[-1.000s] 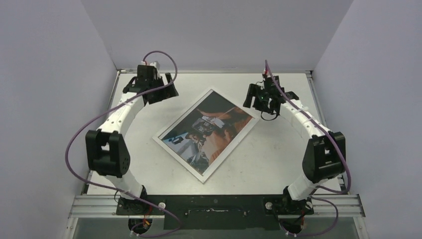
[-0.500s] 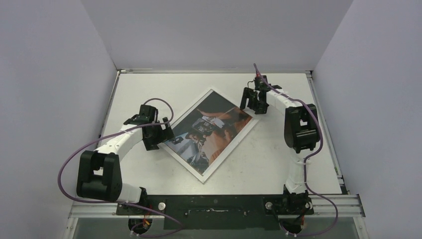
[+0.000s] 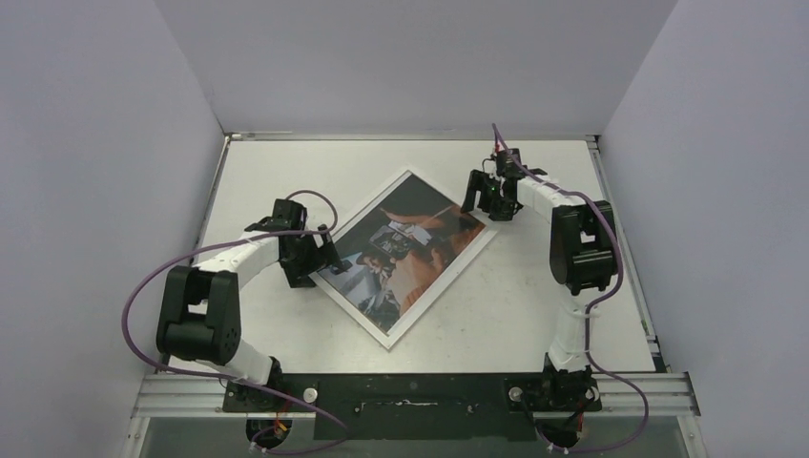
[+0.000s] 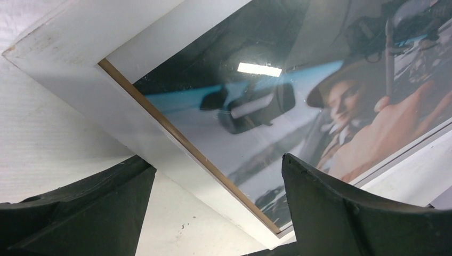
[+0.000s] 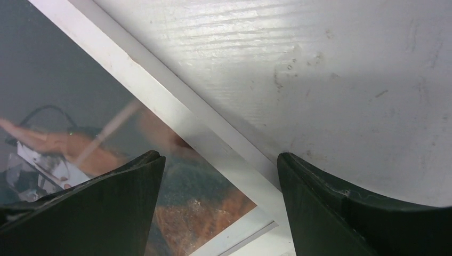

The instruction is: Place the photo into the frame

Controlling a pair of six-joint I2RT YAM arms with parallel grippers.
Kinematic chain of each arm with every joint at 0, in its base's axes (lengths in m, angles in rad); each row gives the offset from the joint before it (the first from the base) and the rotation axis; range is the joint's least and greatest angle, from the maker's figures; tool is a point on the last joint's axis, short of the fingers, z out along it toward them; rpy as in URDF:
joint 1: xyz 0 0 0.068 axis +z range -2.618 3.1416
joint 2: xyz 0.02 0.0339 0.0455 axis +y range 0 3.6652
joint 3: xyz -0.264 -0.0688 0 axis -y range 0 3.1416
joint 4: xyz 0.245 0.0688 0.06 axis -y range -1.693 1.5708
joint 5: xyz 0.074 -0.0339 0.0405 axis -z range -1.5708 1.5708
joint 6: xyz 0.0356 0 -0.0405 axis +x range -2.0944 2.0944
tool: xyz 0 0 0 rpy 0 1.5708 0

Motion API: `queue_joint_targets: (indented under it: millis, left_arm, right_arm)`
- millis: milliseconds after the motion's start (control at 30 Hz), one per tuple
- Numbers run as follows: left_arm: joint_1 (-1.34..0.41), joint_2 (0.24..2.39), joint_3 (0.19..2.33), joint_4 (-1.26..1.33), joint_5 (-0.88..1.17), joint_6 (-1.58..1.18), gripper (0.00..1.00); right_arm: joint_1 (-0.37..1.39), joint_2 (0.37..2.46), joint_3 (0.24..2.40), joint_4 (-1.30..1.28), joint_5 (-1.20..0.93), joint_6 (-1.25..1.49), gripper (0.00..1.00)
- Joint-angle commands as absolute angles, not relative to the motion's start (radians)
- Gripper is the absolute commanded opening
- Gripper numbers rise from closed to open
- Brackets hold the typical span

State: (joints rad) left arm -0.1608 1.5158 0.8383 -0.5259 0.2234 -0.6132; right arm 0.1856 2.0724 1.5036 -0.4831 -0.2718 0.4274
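Hovering left gripper [image 3: 315,260] and right gripper [image 3: 482,198] wide open, gripping nothing, straddling opposite frame [image 3: 437,286] edges, with photo [image 3: 401,253] peeking between both sets of jaws.

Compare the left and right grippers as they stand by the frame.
The left gripper is at the frame's left corner, nearer the bases; the right gripper is near its right corner, farther back. The left gripper points rightward at the frame, the right gripper leftward. Shared: both are open, hold nothing, and each wrist view shows a white frame edge between the fingers.
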Motion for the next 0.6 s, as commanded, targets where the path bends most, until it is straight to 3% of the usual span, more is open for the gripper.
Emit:
queue_joint_targets:
  millis: [0,300,567]
  left_arm:
    - [-0.155,1.567,0.967,-0.422,0.303,-0.606,0.86]
    - [-0.121,1.753,1.267,-0.479,0.331,-0.527,0.86]
    - [-0.107,1.731,1.349,-0.594,0.116,-0.492,0.9]
  right_arm:
    - [0.165,1.998,1.399,-0.438,-0.361,0.468,0.79]
    - [0.157,1.82,1.231,-0.422,-0.317,0.563,0.79]
    - [0.126,1.658,1.249,-0.549,-0.042,0.57,0.81]
